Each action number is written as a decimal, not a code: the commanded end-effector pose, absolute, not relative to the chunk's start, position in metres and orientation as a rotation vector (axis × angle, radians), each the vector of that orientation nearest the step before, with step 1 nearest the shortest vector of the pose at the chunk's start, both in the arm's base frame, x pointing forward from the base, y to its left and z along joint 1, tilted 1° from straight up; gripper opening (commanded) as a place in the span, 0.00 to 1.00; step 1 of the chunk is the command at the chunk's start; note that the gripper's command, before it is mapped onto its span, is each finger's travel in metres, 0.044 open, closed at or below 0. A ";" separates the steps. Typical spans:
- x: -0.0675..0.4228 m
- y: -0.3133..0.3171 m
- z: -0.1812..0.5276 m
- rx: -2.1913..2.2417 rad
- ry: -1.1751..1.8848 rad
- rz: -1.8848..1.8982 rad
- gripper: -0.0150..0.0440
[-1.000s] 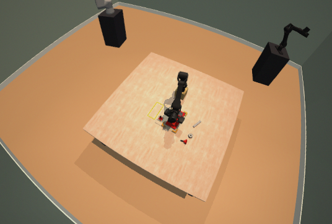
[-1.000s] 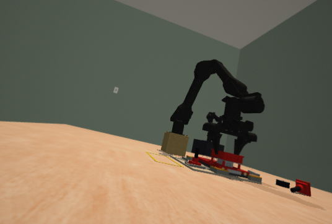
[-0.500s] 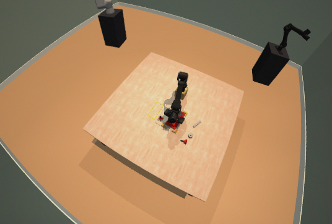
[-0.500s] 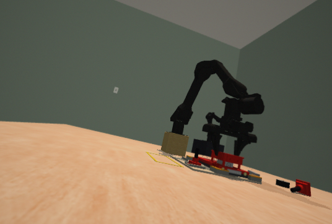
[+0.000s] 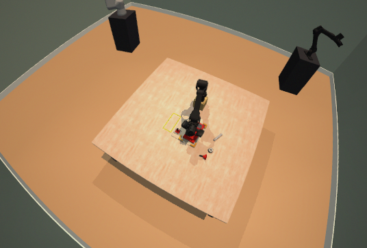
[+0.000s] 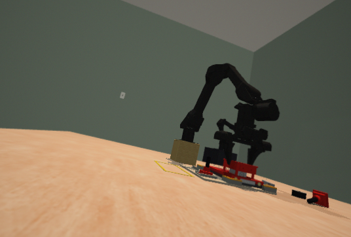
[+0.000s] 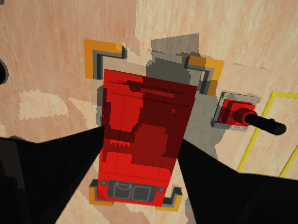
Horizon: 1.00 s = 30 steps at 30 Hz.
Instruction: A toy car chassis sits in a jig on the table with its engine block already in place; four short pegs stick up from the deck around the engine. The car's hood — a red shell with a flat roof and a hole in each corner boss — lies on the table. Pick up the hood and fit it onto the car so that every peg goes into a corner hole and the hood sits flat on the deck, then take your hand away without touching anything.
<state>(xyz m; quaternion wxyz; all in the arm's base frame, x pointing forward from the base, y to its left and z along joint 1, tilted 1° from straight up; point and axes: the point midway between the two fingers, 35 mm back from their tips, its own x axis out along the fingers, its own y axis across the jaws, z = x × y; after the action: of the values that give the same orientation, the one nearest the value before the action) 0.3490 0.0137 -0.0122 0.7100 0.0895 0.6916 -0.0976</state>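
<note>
pincer (image 7: 145,145) clenched on red hood (image 7: 145,125), fingers pressing both long sides, seen in wrist view. hood held directly above chassis (image 6: 252,181) in jig (image 7: 102,52); orange/grey corner brackets of jig visible around hood outline at all four corners. hood slightly skewed rel. to brackets in wrist view. grey front end of car (image 7: 131,191) showing just below hood's lower edge. in exterior view hood (image 6: 240,168) low over chassis, appears tilted, side nearer arm base higher; seated or not: cannot tell. pegs and corner holes not resolvable. arm (image 6: 213,88) arched from tan base block (image 6: 184,152) on table (image 5: 144,144), wrist pointing down over jig. yellow outlined rectangle (image 5: 171,122) on table just beside jig, on side opposite loose parts. small red block w/ black cylindrical stub (image 7: 240,114) just beside jig, near yellow outline. loose parts on table, apart from jig: grey rod (image 5: 218,137), small grey ring-like part (image 5: 211,150), red piece w/ black stub (image 5: 203,157); in exterior view also a small black block (image 6: 298,194) next to that red piece (image 6: 320,198). two black pedestals off table w/ other arms: pale one (image 5: 124,31), dark one (image 5: 298,70).
</note>
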 end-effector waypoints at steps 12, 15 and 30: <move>0.349 0.014 -0.007 0.198 1.537 -0.215 0.25; 0.348 0.014 -0.007 0.197 1.536 -0.215 0.25; 0.348 0.015 -0.009 0.194 1.533 -0.214 0.25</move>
<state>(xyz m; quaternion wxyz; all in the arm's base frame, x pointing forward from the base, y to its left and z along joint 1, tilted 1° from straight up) 0.3485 0.0153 -0.0087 0.7113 0.0882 0.6908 -0.0958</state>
